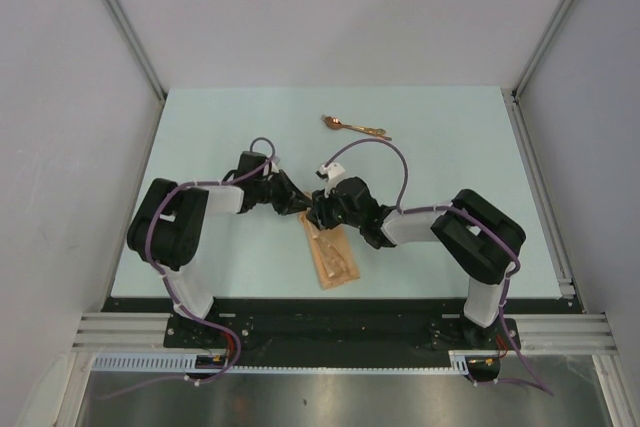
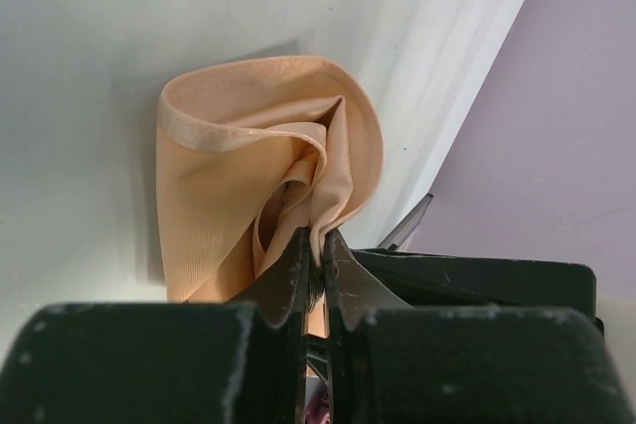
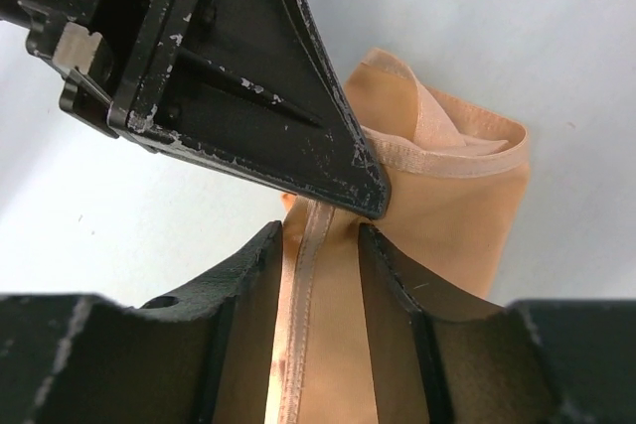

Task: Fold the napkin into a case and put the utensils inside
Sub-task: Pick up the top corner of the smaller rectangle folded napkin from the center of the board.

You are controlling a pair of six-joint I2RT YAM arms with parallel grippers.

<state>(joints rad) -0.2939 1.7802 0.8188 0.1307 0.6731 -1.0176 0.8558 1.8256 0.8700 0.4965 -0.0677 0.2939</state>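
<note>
My left end effector (image 2: 314,265) is clamped on the napkin (image 2: 229,176) at its far fold. My right end effector (image 3: 318,243) straddles the hem, jaws apart. The napkin's long axis runs near-to-far on the tabletop (image 1: 200,137). The utensils (image 1: 352,127) lie beyond, nearer my right arm.

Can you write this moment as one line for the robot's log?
step: folding napkin | left gripper: shut on napkin | right gripper: open astride napkin | utensils: lying apart on table
</note>
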